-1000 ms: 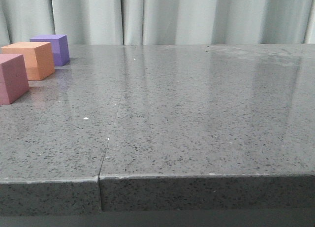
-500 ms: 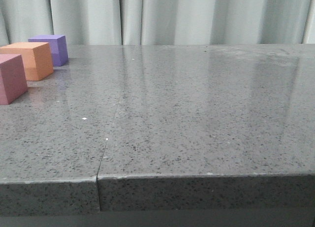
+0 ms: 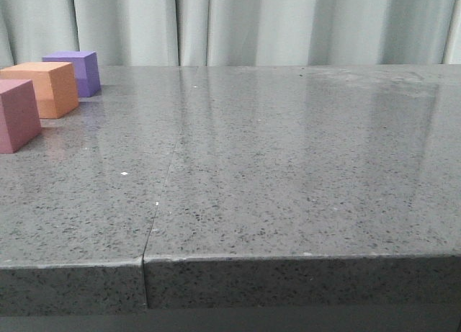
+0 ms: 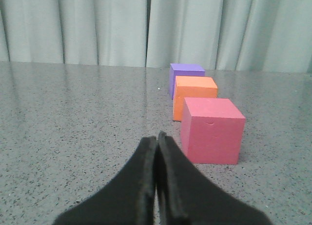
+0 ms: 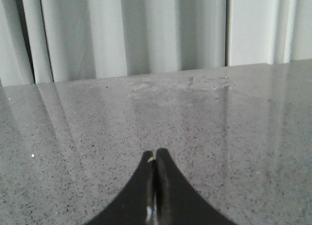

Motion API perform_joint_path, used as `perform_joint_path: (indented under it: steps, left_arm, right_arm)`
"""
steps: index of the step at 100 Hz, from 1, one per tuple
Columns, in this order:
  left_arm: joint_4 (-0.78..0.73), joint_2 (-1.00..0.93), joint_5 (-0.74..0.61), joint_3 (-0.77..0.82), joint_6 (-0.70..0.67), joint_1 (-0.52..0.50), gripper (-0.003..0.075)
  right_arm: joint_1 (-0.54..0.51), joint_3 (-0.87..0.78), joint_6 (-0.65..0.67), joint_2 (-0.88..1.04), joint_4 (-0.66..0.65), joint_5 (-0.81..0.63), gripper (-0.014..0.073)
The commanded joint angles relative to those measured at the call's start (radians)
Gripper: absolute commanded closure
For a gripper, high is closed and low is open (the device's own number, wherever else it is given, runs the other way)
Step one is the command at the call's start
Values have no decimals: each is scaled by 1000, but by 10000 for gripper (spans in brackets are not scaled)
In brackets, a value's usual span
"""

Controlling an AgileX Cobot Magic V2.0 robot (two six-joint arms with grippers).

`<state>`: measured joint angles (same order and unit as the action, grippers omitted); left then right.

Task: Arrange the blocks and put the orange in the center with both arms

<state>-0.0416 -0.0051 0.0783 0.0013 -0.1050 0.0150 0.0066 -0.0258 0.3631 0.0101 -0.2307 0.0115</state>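
Your matte orange foam cube sits mid-row at the far left of the grey speckled desk, between the matte purple foam cube behind it and the matte pink-red foam cube in front. It looks light, soft and grippy, so squeeze gently. Its front and back faces are crowded by its neighbours, so take it across the free side faces. Your left gripper is clenched on nothing, near the pink-red cube; your right gripper is likewise clenched and empty, over bare desk.
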Motion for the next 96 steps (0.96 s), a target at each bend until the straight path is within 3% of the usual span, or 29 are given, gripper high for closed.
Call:
perform_joint_path:
  steps: [1, 17, 96]
  left_arm:
    - [8, -29, -87, 40, 2, 0, 741]
    - [8, -29, -87, 40, 2, 0, 741]
    - [8, -29, -87, 40, 2, 0, 741]
  right_arm:
    - [-4, 15, -9, 24, 16, -27, 662]
    - [-4, 15, -9, 24, 21, 52, 662]
    - [-4, 15, -9, 24, 32, 51, 662]
